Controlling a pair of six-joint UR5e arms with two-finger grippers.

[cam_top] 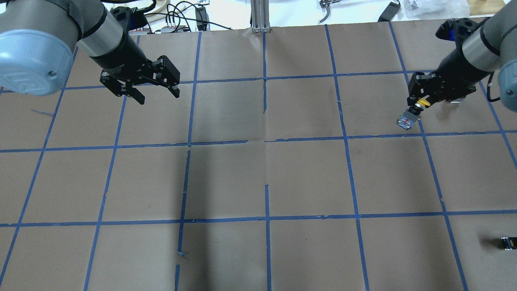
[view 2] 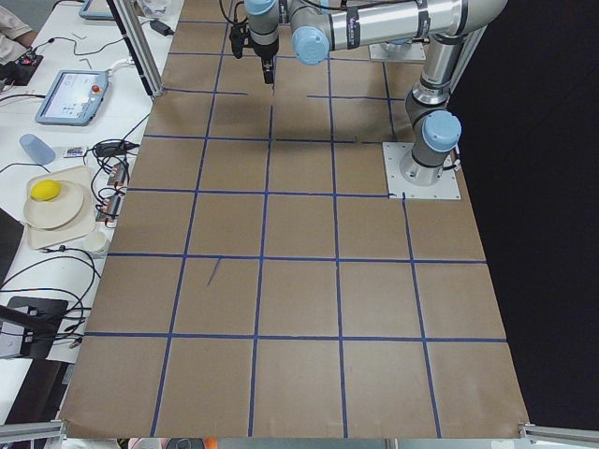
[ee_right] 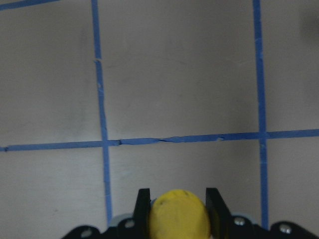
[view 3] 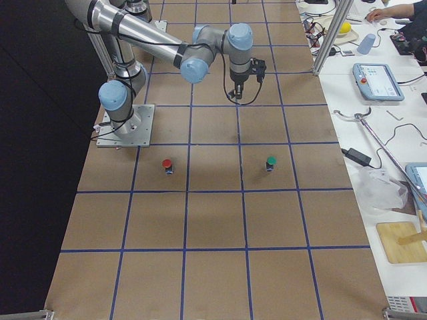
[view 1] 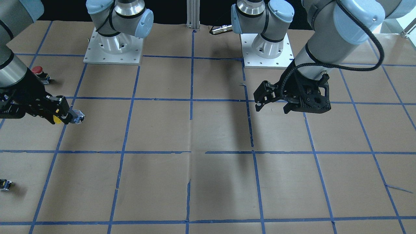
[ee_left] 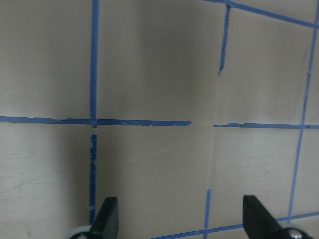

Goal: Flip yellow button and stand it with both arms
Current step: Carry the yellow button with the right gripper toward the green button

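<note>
The yellow button (cam_top: 408, 119) has a yellow cap (view 1: 57, 120) and a grey, blocky body (view 1: 77, 116). My right gripper (cam_top: 419, 106) is shut on the cap and holds the button tilted, with the body pointing away from the fingers, over the table's right side. In the right wrist view the cap (ee_right: 178, 217) sits between the two black fingers (ee_right: 143, 206). My left gripper (cam_top: 156, 93) is open and empty above the far left of the table, well apart from the button. It also shows in the front-facing view (view 1: 273, 105), and its spread fingertips (ee_left: 107, 219) show in the left wrist view.
A red-capped button (view 1: 37, 70) stands close behind the right gripper. A tiny black-and-yellow piece (cam_top: 507, 243) lies near the table's right edge. The arm bases (view 1: 113, 48) stand on the robot's side. The brown paper table (cam_top: 262, 178) has a grid of blue tape.
</note>
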